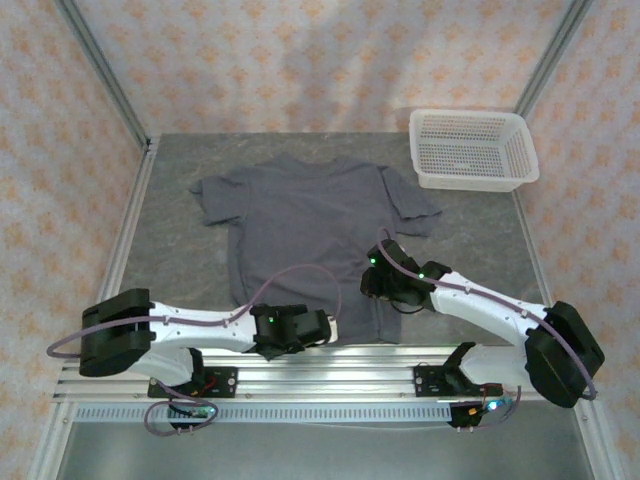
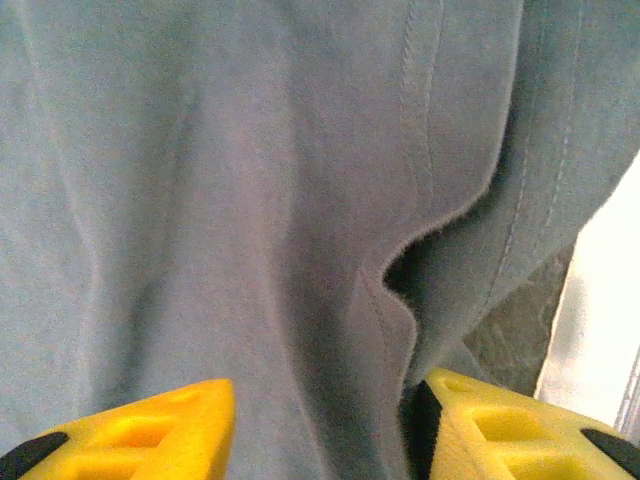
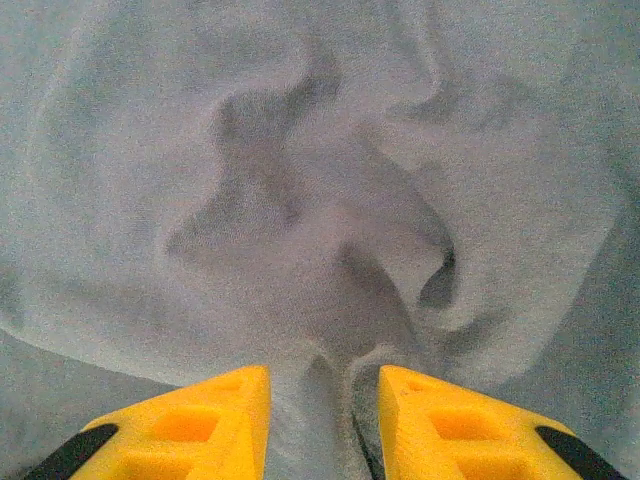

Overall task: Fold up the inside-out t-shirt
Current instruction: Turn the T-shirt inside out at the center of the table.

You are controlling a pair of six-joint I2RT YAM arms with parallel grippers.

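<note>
i see the t-shirt lying top-to-bottom, collar toward frame top; left gripper jaws apart over its hem, right gripper straddling a pucker, grip i cannot tell.

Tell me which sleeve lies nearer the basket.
The sleeve on the right in the top view: it spreads toward the white basket, just short of it. The other sleeve lies on the shirt's far side.

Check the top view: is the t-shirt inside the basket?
No, the t-shirt lies spread flat on the table, outside the basket.
</note>
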